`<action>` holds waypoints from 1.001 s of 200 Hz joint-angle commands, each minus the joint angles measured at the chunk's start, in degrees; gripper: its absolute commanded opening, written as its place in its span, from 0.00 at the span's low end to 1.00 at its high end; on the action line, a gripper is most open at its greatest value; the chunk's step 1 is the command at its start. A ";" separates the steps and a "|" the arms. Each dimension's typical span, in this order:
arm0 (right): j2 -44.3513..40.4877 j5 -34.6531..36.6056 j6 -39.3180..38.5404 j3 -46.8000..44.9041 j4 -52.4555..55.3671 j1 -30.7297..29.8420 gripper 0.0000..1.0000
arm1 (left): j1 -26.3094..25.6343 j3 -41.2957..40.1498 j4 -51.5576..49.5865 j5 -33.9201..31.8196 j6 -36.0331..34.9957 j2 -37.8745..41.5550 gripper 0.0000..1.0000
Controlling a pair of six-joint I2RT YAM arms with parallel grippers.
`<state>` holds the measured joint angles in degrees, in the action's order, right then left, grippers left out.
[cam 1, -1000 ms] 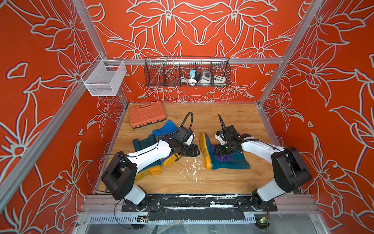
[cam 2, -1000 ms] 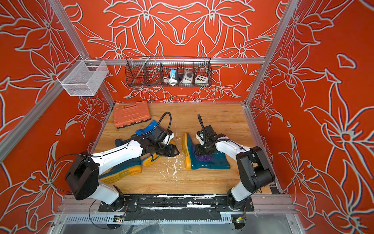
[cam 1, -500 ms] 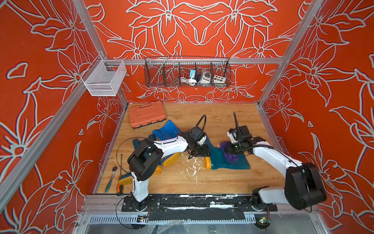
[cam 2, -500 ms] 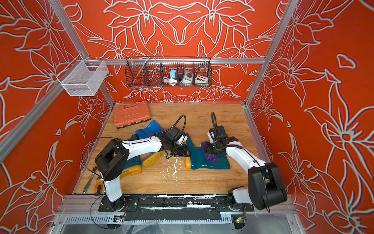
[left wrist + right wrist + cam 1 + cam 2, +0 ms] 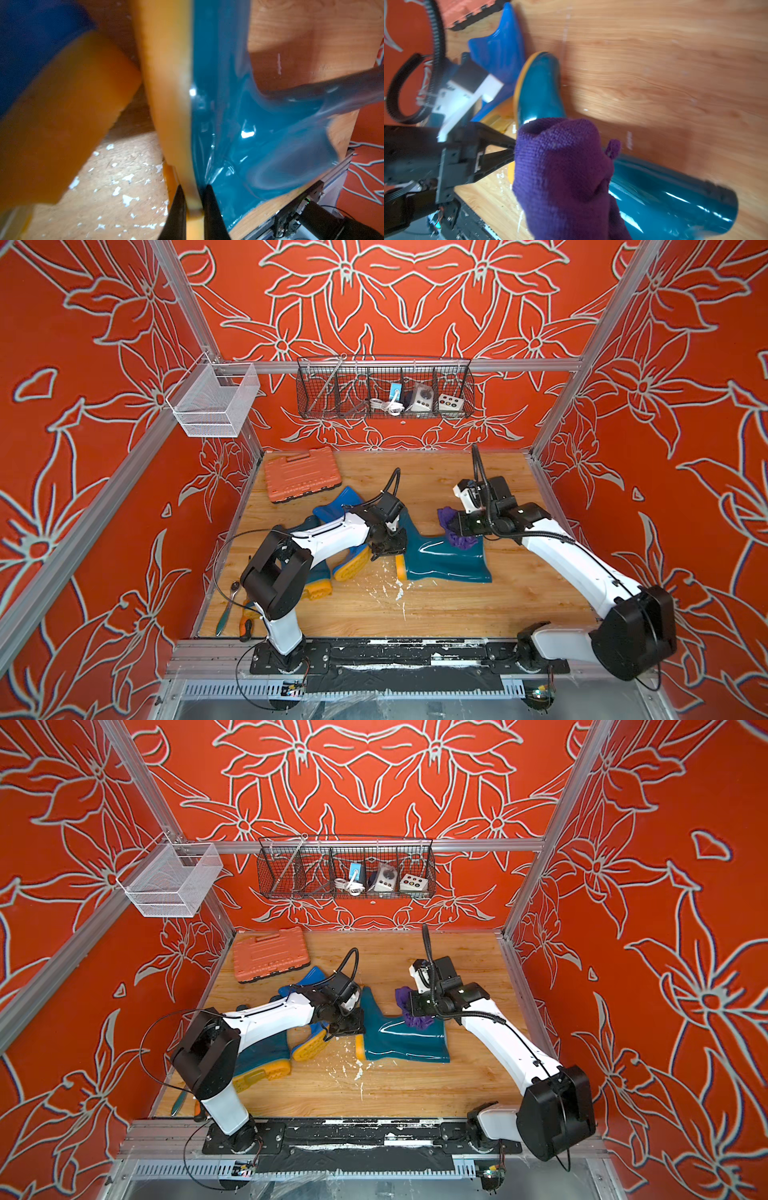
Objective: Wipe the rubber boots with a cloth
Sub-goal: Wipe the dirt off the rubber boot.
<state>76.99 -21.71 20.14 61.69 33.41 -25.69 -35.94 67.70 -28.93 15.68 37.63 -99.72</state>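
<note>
Left gripper (image 5: 388,546) is clamped on the teal boot (image 5: 444,558). In the left wrist view its fingers (image 5: 179,199) pinch the yellow sole rim from both sides, jaws nearly together.

The boot lies on its side on the wood table (image 5: 457,610) between the two grippers. Its sole faces the left gripper, its toe points away toward the back wall, and its shaft runs off under the right gripper (image 5: 459,526). It shows in both top views (image 5: 403,1042), and the right wrist view has the glossy toe and the open shaft (image 5: 664,203).

Right gripper is closed tight on the cloth (image 5: 462,539). The purple cloth is bunched up and wrapped over the jaws, so the fingertips are hidden. The wad (image 5: 562,172) fills the middle of the right wrist view. The low end of the cloth touches the boot at the front of the ankle, just under the gripper; the upper end sticks out past it (image 5: 404,996).

Blue boot (image 5: 341,501) lies just behind the left gripper on the arm side, partly under the arm, with its orange sole (image 5: 351,566) right beside the gripper. It is also in the right wrist view (image 5: 500,49).

Second teal boot (image 5: 262,1052) lies further back along the left arm, near the elbow and partly covered by it.

Orange tool case (image 5: 301,475) is flat on the table, well apart from the left gripper, by the back corner.

White flecks (image 5: 390,589) are scattered on the wood just in front of the left gripper.
</note>
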 commanded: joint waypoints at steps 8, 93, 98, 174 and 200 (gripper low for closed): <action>5.21 -2.72 3.58 0.18 -3.01 -3.16 0.00 | 0.01 0.39 -3.99 -2.87 3.82 -1.45 0.07; 25.92 -8.13 4.40 8.94 -6.31 -7.13 0.00 | -0.09 -2.67 0.52 1.94 5.26 -1.11 0.44; 26.18 -7.63 3.87 8.70 -5.82 -7.03 0.00 | -0.09 -2.91 0.98 2.02 5.28 -1.01 0.44; 22.21 -2.75 0.90 -1.91 -0.27 7.45 0.00 | -0.09 -7.27 5.82 5.58 3.25 1.01 0.42; 21.81 -3.87 3.36 1.77 -0.68 3.25 0.00 | -0.09 -7.63 6.32 6.09 2.59 1.50 0.42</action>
<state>100.05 -27.79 22.63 60.25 30.37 -18.28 -35.90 61.76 -20.08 20.29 41.17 -98.98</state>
